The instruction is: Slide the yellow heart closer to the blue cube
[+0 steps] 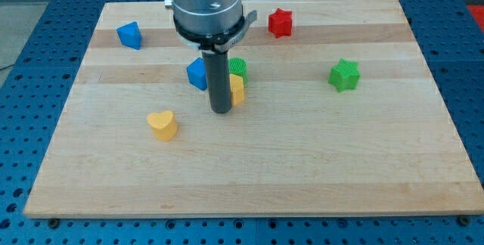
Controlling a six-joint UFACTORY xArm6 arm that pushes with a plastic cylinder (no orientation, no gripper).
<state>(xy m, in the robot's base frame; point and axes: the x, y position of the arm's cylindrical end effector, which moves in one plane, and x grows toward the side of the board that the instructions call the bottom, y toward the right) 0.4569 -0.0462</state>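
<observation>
1. My tip rests on the wooden board near its middle, a little toward the view's left. I carry no fingers, only the rod, so nothing is spread or pinched.
2. The yellow heart lies to the view's left of the tip and slightly lower, apart from it, nearer the board's left edge than the right.
3. A blue cube sits just above and left of the tip, partly hidden by the rod; whether it touches the rod I cannot tell.
4. A second blue block stands near the board's top-left corner, well apart from the heart.
5. A yellow block sits just right of the rod, its shape unclear.
6. A green block peeks out right above it, close beside the rod.
7. A red star lies near the top edge, right of centre.
8. A green star lies toward the right edge, well apart from the others.
</observation>
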